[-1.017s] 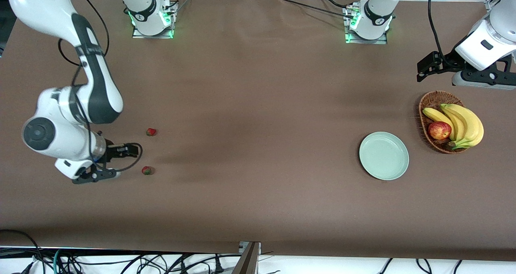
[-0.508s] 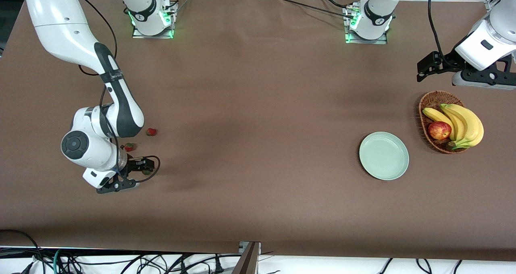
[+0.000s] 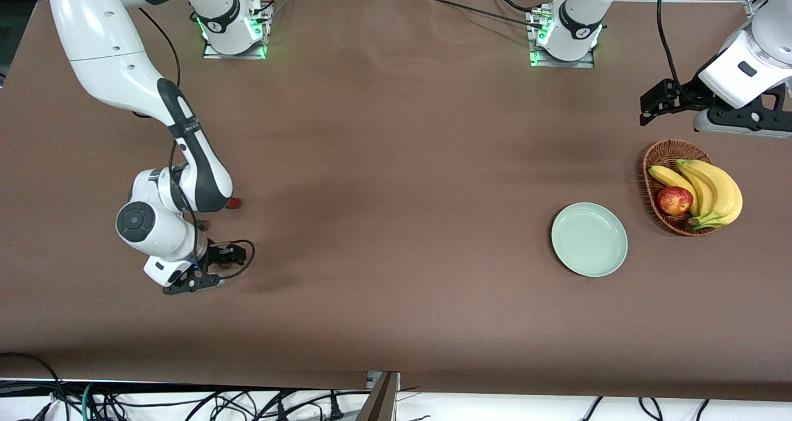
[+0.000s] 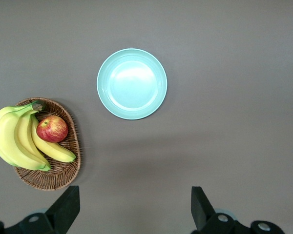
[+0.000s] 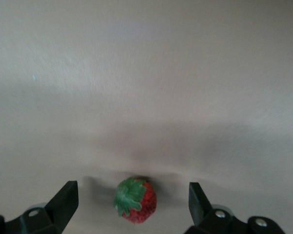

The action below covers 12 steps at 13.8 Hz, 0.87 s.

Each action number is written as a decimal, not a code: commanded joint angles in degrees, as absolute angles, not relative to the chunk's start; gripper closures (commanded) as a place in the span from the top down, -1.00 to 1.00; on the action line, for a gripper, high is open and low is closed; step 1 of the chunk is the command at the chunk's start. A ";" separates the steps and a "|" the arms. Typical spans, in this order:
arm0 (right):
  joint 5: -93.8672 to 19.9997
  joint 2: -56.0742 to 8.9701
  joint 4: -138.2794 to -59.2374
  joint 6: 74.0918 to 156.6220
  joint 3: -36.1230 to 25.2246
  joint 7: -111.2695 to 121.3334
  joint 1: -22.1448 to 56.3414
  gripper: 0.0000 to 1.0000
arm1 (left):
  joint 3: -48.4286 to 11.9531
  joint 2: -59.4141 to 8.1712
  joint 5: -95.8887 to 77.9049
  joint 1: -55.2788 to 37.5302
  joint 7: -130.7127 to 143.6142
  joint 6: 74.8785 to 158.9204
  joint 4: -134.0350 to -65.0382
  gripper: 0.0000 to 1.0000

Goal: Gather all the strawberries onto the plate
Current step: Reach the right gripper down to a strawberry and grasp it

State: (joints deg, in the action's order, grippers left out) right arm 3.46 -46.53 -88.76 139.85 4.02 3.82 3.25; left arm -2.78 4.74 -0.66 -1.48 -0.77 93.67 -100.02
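My right gripper (image 3: 226, 259) is open and low over the table at the right arm's end. One strawberry (image 5: 136, 201), red with a green top, lies on the cloth between its fingers (image 5: 63, 204), touching neither. A second strawberry (image 3: 234, 203) and a third (image 3: 203, 225) lie farther from the front camera, both partly hidden by the right arm. The pale mint-green plate (image 3: 589, 239) lies empty toward the left arm's end; it also shows in the left wrist view (image 4: 132, 84). My left gripper (image 3: 648, 110) waits open and empty in the air next to the basket.
A brown wicker basket (image 3: 658, 161) with bananas (image 3: 711, 189) and a red apple (image 3: 674, 200) stands beside the plate, toward the left arm's end. It also shows in the left wrist view (image 4: 63, 170). Brown cloth covers the table between the strawberries and the plate.
My right arm has swung toward the left arm's end and brought its open gripper over the strawberry nearest the front camera. The left arm has not moved.
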 commanded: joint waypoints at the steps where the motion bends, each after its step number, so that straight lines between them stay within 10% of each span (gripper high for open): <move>1: 2.72 -45.88 -92.19 142.82 4.04 3.78 3.08 1.00 | -2.99 4.04 -1.67 -1.14 -0.62 92.29 -98.35 1.00; 12: 2.72 -45.26 -92.02 140.89 4.04 4.22 2.37 -0.68 | -3.08 4.04 -1.67 -1.14 -0.62 91.93 -98.35 1.00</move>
State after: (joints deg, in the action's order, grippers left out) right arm 3.44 -45.41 -90.66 141.00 3.90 3.82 2.80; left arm -2.80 4.74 -0.66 -1.48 -0.77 93.32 -100.02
